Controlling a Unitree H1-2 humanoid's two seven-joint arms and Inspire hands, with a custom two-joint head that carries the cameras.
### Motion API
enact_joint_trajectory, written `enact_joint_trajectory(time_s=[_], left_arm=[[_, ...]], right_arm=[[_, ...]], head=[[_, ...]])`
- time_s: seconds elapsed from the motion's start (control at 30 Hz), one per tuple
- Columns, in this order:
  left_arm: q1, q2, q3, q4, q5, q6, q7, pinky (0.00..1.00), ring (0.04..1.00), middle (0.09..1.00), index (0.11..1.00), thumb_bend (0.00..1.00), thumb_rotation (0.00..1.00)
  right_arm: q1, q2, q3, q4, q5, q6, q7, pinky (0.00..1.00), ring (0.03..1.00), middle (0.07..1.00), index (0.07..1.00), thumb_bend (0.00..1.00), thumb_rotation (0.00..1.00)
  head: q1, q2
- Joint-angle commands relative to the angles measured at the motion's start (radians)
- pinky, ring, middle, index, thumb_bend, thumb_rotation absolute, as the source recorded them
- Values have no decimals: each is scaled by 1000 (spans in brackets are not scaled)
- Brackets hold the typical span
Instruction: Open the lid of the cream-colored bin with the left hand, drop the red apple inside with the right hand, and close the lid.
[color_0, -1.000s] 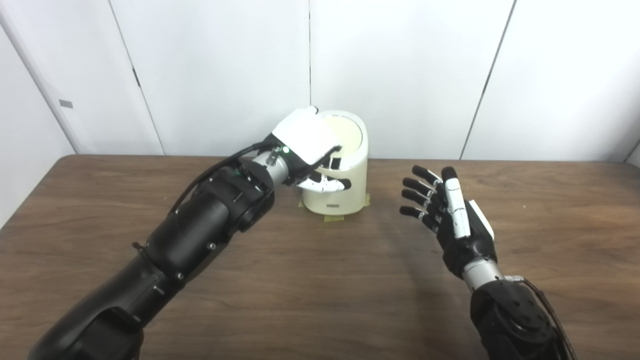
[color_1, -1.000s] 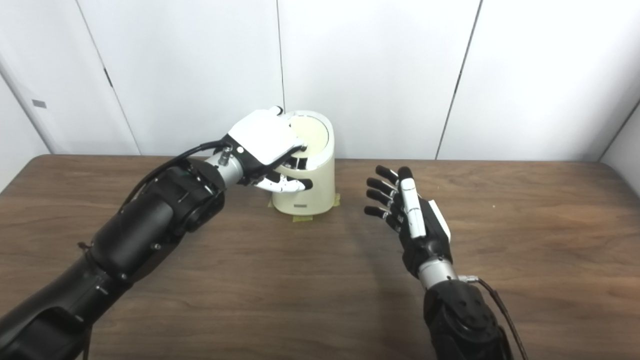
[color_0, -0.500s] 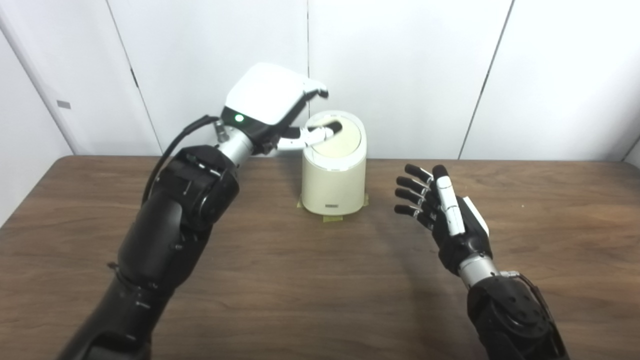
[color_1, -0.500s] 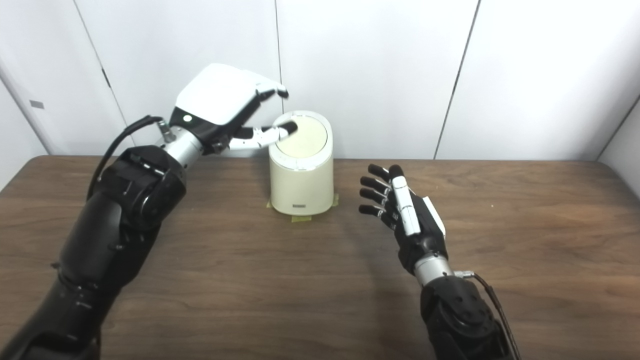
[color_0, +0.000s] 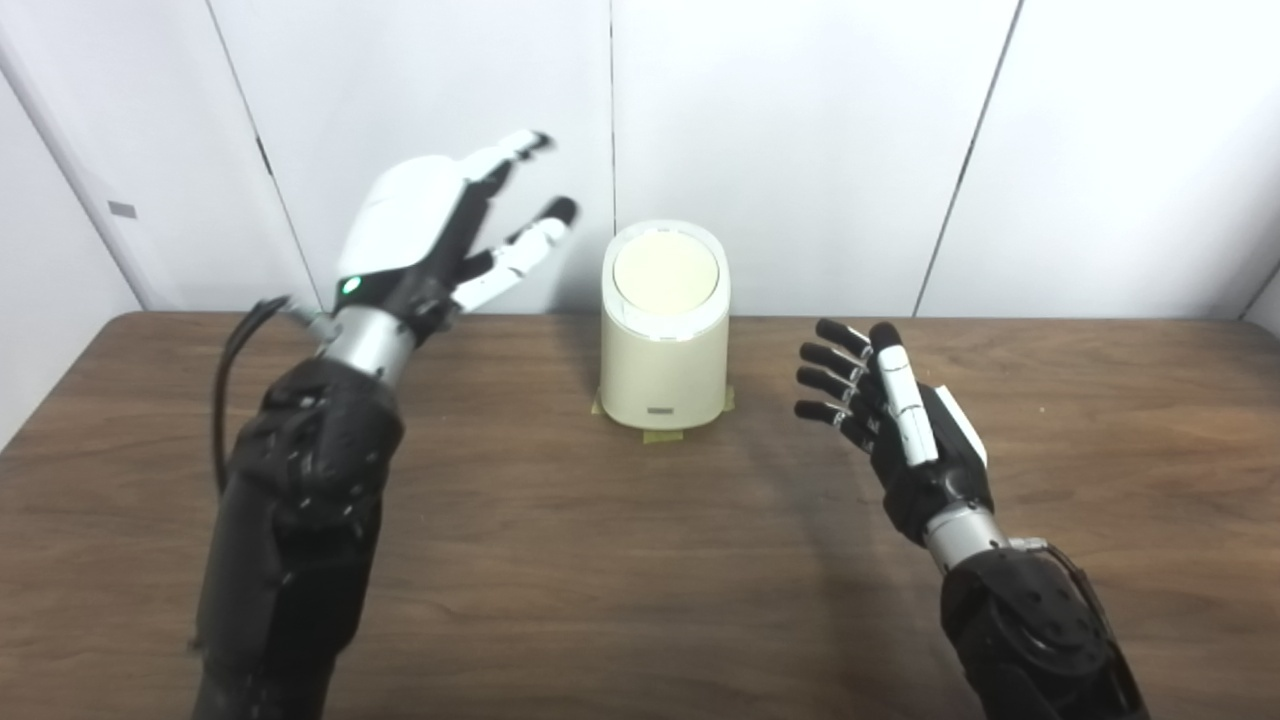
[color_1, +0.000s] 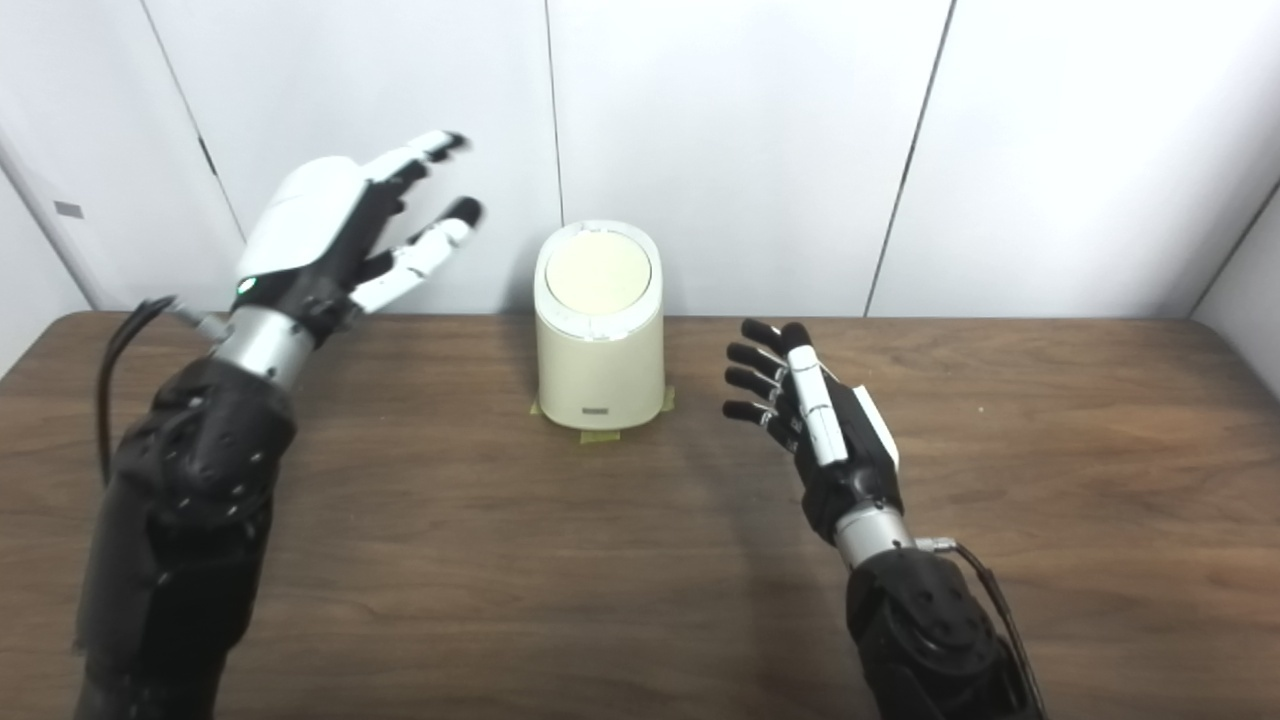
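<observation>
The bin (color_0: 664, 345) is standing upright at the back middle of the desk (color_0: 600, 560), close to the wall panels, its long axis running straight up. Scraps of tape (color_0: 660, 436) are showing under its base. Its lid (color_0: 666, 273) is lying flat in the rim and looking shut, so nothing of the inside is showing; whether the apple is in there cannot be told, and no apple is showing anywhere on the desk or in either hand.

The left hand (color_0: 420, 235) is hanging raised in the air to the left of the bin, well above the lid and apart from it. Its fingers (color_0: 530, 235) are spread and holding nothing, pointing up and toward the wall, with the bin lying off to their right.

The right hand (color_0: 905, 425) is hovering well above the desk on the bin's other side, palm turned toward the bin, fingers (color_0: 835, 385) spread and empty, reaching toward the bin's wall without touching it. It is looking about as near the bin as the left hand, though lower.

Judging from the closed lid and two empty hands, either the task is finishing or it has not begun; if any lid work is remaining, the left hand is needing to come rightward and down onto the lid's top.
</observation>
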Motion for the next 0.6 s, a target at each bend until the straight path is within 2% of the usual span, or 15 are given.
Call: enact_joint_trajectory(time_s=[0.0,0.13,0.27,0.33,0.47,0.57], left_arm=[[-5,-10,30,-41,-96,33,22,803,877,899,953,322,995],[65,-9,64,-55,-205,24,53,778,842,884,936,370,1000],[141,-9,78,-53,-295,-5,94,758,823,876,924,387,1000],[171,-18,85,-59,-341,12,109,776,833,883,928,387,1000],[238,-71,113,-92,-434,82,151,812,853,896,933,427,1000],[277,-96,116,-89,-481,81,183,846,875,912,954,391,1000]], right_arm=[[-23,2,-16,-49,-31,-7,17,721,826,831,829,505,923],[-9,7,-25,-63,-82,-27,44,750,857,863,845,507,971],[17,18,-28,-55,-154,-78,61,753,852,851,823,521,945],[29,21,-34,-50,-169,-90,77,779,864,857,826,546,942],[61,19,-43,-52,-186,-102,122,827,900,889,869,555,967],[76,20,-53,-51,-179,-108,158,859,925,919,906,546,971]], head=[[-1,0],[-3,-1],[-5,0],[-4,1],[-2,5],[-7,9]])
